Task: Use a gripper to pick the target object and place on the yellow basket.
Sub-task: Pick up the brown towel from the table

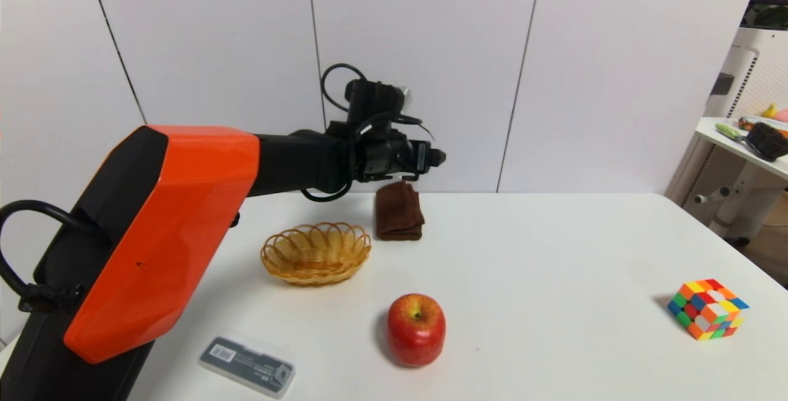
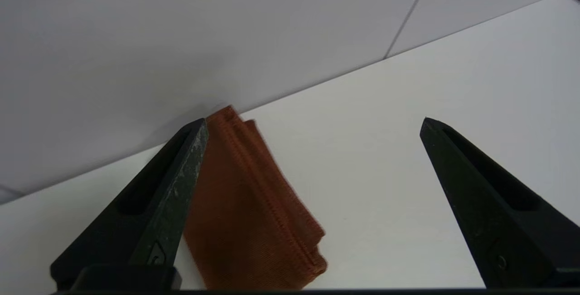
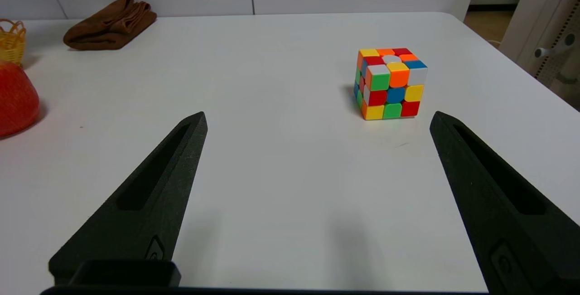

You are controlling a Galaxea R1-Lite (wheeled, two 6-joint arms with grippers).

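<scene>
Presently: left end effector hangs above the far edge of the tabletop, fingers spread wide, holding nothing, over the brown towel. Towel lies flat near that far edge, just beside the yellow basket. Right end effector wide open, empty, near the puzzle cube.

The left arm wore a glossy orange shell over matte black housing, with a thick black cable looping from its near side. Its left gripper was a black block tangled in looped cables. Both it and the right gripper had long, tapered black fingers with slotted recesses and scuffed inner faces.
</scene>
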